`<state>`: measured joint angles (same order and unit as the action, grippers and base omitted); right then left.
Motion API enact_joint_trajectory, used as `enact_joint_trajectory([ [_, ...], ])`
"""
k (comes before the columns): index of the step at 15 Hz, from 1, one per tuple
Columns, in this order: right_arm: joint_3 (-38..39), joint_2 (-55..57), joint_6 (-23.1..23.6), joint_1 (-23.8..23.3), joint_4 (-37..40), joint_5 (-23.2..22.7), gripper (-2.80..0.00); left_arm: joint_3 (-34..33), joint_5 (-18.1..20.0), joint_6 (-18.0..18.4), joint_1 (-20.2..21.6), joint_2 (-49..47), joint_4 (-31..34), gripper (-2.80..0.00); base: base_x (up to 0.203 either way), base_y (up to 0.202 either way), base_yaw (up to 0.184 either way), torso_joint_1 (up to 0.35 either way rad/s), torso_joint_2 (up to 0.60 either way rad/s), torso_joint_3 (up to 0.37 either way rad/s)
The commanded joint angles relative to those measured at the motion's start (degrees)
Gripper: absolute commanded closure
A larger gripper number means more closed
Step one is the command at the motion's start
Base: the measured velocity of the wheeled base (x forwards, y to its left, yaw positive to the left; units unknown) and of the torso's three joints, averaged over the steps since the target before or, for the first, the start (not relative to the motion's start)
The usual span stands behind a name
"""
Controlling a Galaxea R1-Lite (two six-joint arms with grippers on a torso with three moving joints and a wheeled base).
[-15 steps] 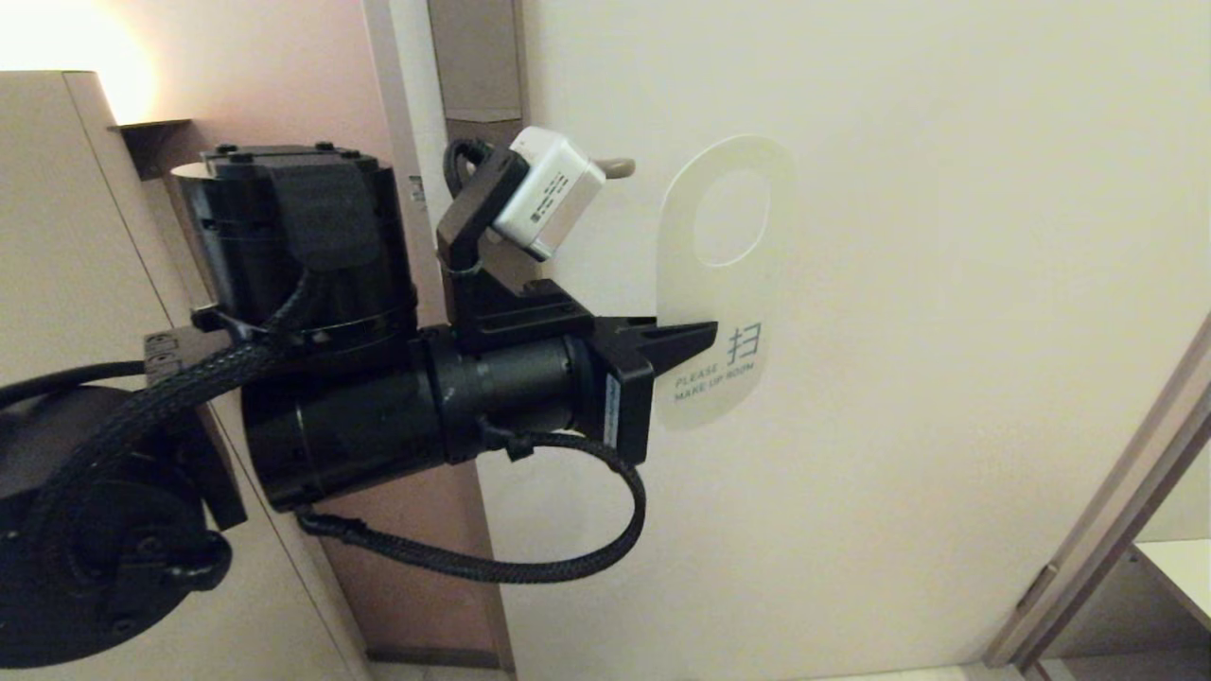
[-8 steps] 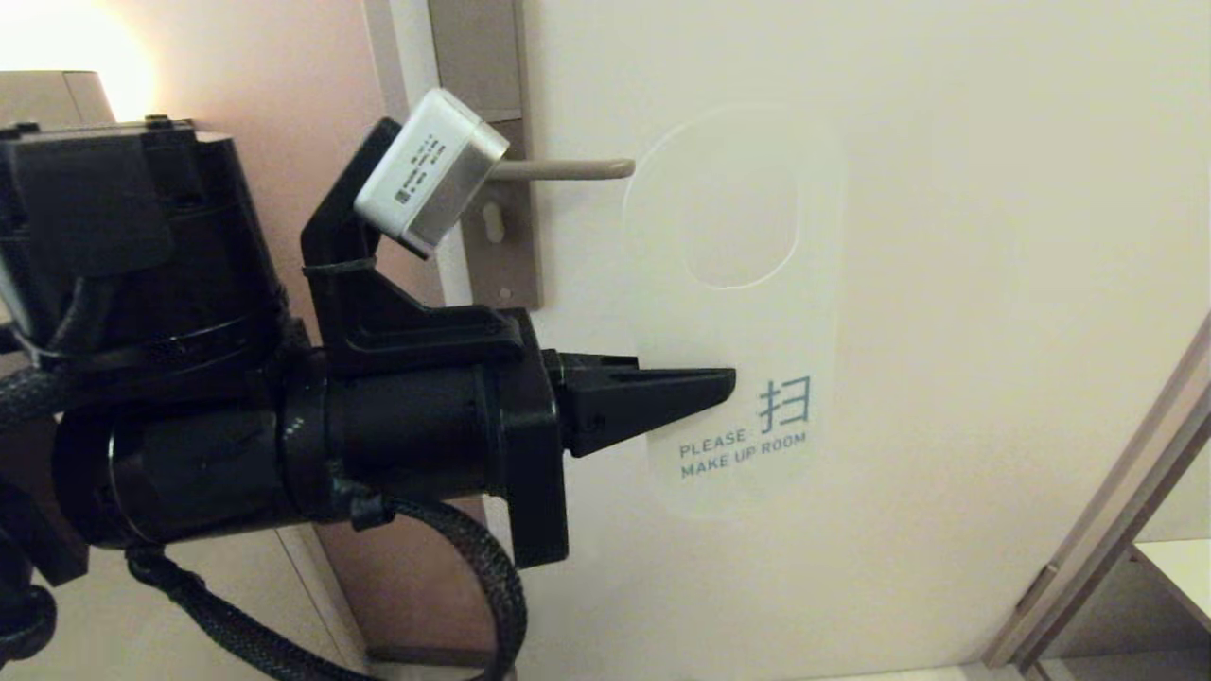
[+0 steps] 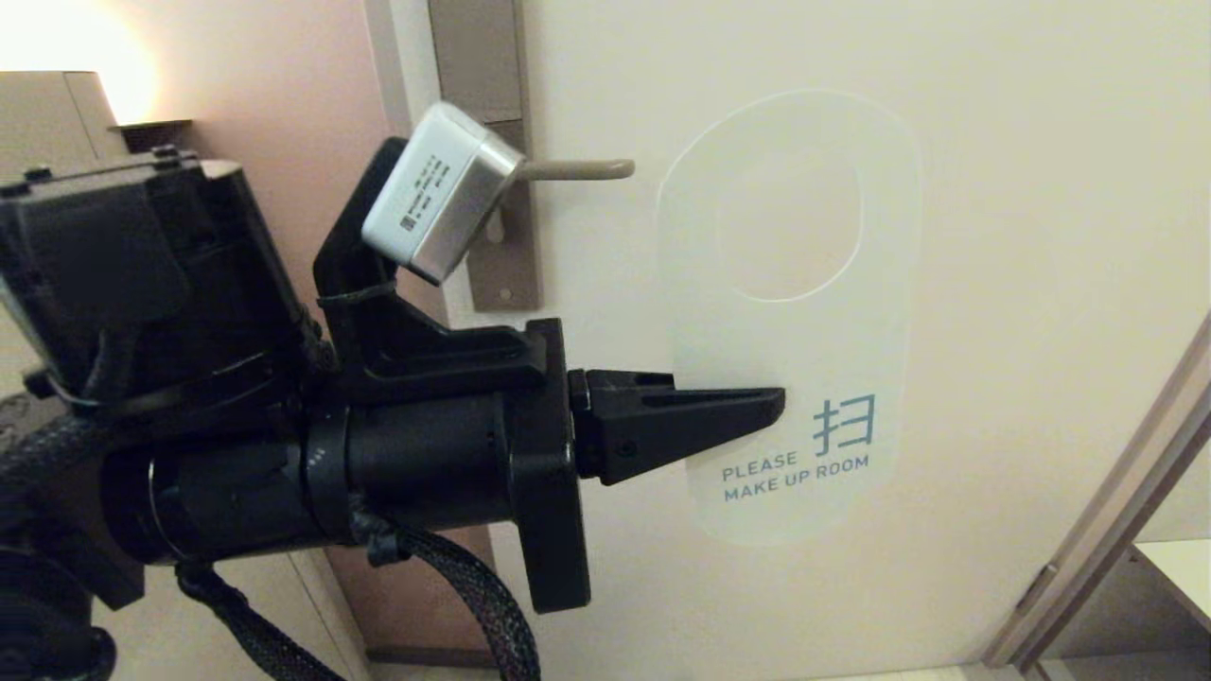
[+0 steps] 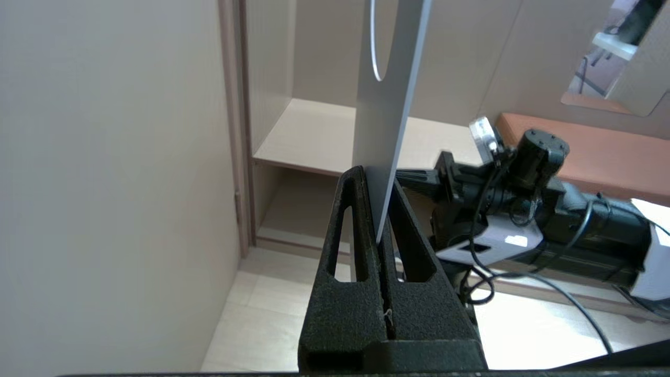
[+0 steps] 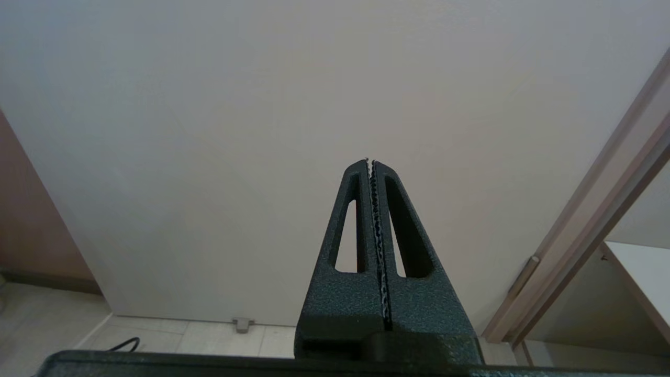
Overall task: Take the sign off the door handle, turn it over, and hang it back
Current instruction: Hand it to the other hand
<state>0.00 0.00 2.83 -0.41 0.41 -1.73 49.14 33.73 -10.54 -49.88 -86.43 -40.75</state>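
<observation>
The sign (image 3: 790, 350) shows its white "MAKE UP ROOM" face to the head view, held upright in the air just right of the door handle (image 3: 577, 170), off it. My left gripper (image 3: 771, 409) is shut on the sign's lower left edge, pointing right. In the left wrist view the sign (image 4: 390, 104) runs edge-on out of the left gripper (image 4: 379, 180), its oval hole partly visible. The handle's rounded end is bare; its root is hidden behind my wrist camera. My right gripper (image 5: 370, 161) is shut on nothing, low down, facing the door.
The cream door (image 3: 1022, 284) fills the background, with the brown backplate (image 3: 492, 236) at its left edge. A door frame and shelf (image 3: 1135, 567) stand at the lower right. My right arm (image 4: 549, 209) shows parked low in the left wrist view.
My left arm has swung nearer the head camera and the sign has moved right and turned, so its white face now looks larger and squarer to the view. The right arm has not moved.
</observation>
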Motion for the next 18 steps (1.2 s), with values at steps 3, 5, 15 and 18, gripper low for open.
enact_joint_trajectory([
  [3,0.00,0.00,0.07,-0.02,0.02,-0.03,0.00,-3.41,0.33,-0.35,-1.71,-2.07,-2.23,0.00,0.000,0.000,0.000,0.000,0.00,0.000],
  [5,0.00,0.00,0.07,-0.02,0.02,-0.03,0.00,-3.41,2.06,-0.44,-1.65,-3.31,-2.55,0.00,0.000,0.000,0.000,0.000,0.00,0.000],
  [15,0.00,0.00,0.42,-0.02,-0.06,-0.03,0.00,-2.48,3.46,-0.53,-0.92,-6.47,-6.62,0.00,0.000,0.000,0.000,0.000,0.00,0.000],
  [18,0.00,0.00,0.43,0.06,0.00,-0.03,0.00,-1.72,4.40,-0.81,0.22,-6.55,-6.62,0.00,0.000,0.000,0.000,0.000,0.00,0.000],
])
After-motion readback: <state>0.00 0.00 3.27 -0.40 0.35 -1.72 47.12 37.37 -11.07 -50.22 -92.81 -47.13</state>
